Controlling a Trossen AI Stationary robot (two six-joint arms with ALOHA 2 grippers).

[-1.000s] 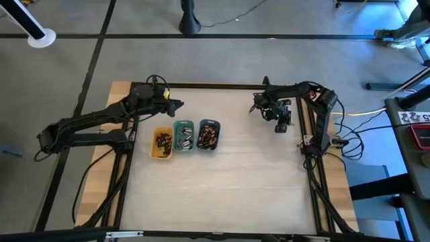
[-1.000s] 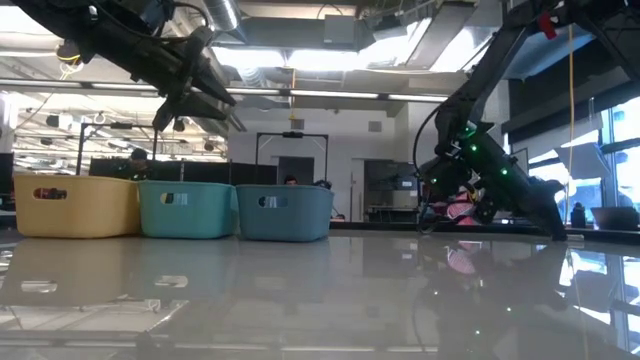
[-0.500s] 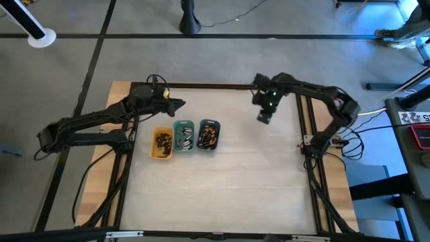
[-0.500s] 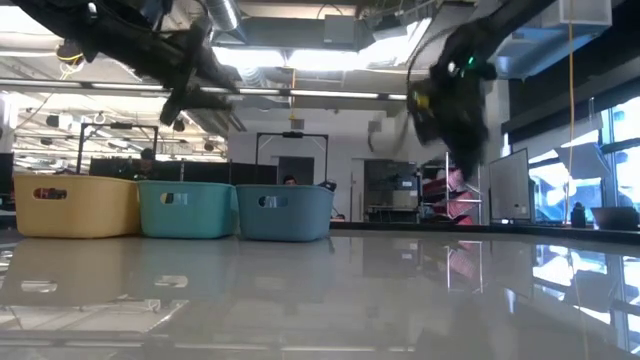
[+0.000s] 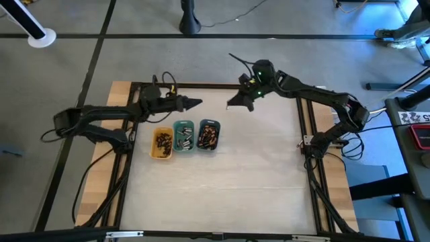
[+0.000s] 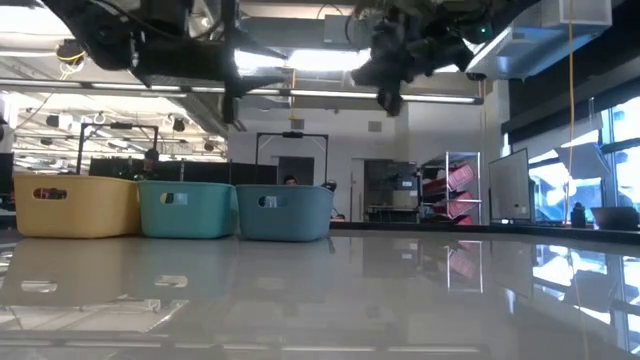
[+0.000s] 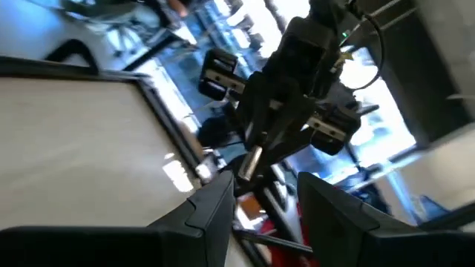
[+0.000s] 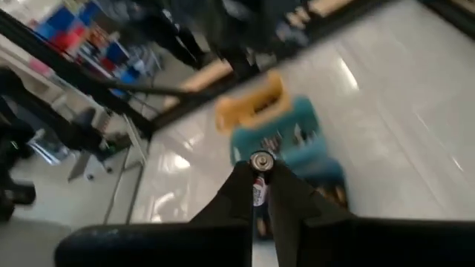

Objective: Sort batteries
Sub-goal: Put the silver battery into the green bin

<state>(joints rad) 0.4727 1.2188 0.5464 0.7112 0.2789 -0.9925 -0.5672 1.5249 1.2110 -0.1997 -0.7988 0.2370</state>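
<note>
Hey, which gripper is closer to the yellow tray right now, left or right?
The left gripper. It hangs above the table just beyond the yellow tray, toward the far edge. The right gripper, shut on a battery, is farther off, past the other two trays.

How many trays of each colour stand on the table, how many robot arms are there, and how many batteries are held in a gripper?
Yellow tray: 1
Green tray: 1
Grey-blue tray: 1
Robot arms: 2
Battery held in the right gripper: 1
Total: 6
</note>
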